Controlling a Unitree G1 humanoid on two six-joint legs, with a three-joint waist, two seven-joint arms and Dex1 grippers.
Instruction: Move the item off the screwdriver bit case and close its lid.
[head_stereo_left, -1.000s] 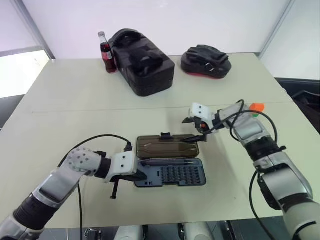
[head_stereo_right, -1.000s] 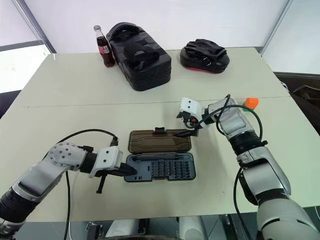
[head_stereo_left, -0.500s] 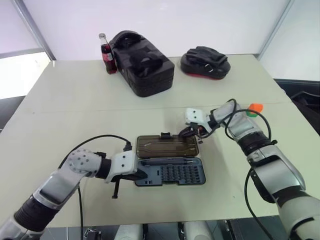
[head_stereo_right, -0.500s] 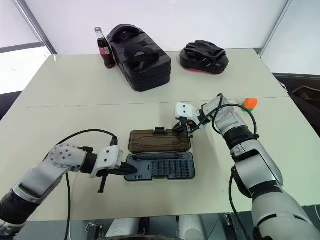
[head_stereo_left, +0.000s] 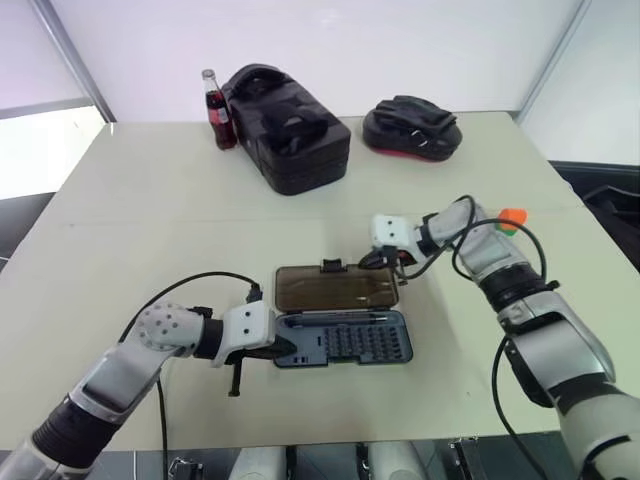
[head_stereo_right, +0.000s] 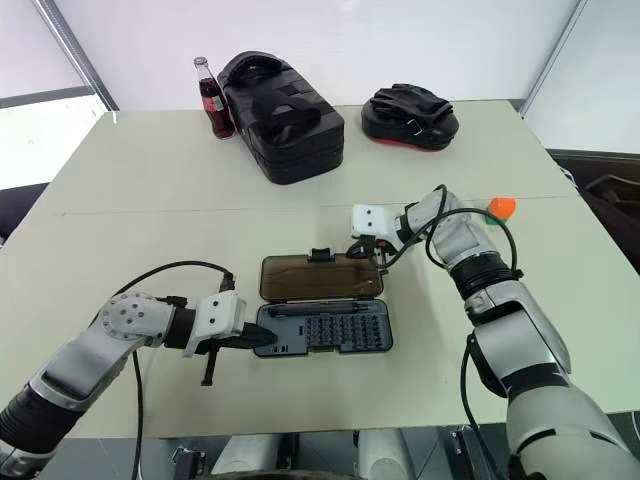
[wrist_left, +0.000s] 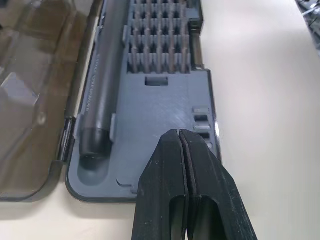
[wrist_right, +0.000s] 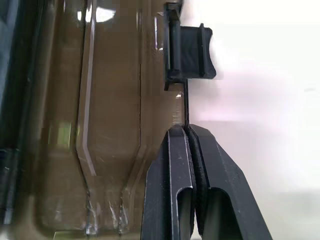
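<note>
Right tool (wrist_right: 186, 131) pinching lid (head_stereo_left: 335, 288) edge (case (head_stereo_left: 340, 342) open)

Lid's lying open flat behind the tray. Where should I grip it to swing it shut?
Grip the lid by its thin far edge beside the black latch tab, coming from behind. That edge lies opposite the hinge, and the right gripper is already pinched there.

The screwdriver bit case (head_stereo_left: 342, 339) is dark grey, its lid (head_stereo_left: 336, 288) a translucent smoky brown with a black latch tab (head_stereo_left: 331, 267). The item (head_stereo_left: 512, 218) is orange with a green base. The counter (head_stereo_left: 150, 230) is pale beige. Both tools have black fingers (wrist_left: 187, 190).
</note>
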